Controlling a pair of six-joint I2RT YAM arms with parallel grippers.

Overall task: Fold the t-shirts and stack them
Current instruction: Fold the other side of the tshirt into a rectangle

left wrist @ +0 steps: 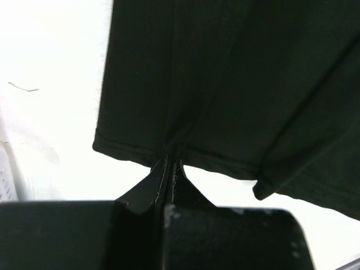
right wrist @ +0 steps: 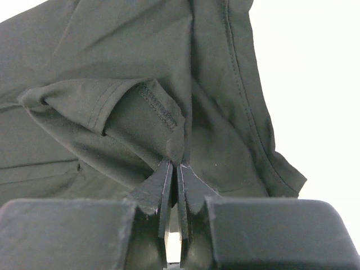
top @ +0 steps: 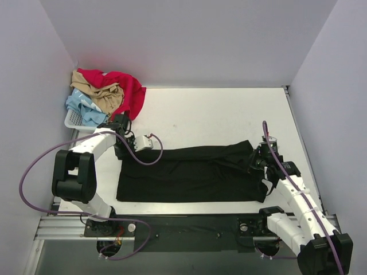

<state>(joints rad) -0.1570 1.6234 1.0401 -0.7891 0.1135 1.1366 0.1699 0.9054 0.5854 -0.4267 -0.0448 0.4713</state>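
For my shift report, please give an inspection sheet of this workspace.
Surface: white table, evenly lit.
Job's things: black t-shirt spread along the near edge; red t-shirt, tan t-shirt and pale blue t-shirt heaped on the white basket, far left corner.
Clutter: nothing seen.
Tools: left tool shut on the black t-shirt's hem; right tool shut on a fold at its other end.
Cables: purple cables loop along both arms.
Surroundings: pale walls on three sides.

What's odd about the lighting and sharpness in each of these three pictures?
Left wrist view: the table is washed out to pure white beside the black t-shirt, and the left claw is nearly a silhouette. Right wrist view: same white glare, yet the hem stitching is sharp. Top view: even light, but the shirt shows only faint folds.
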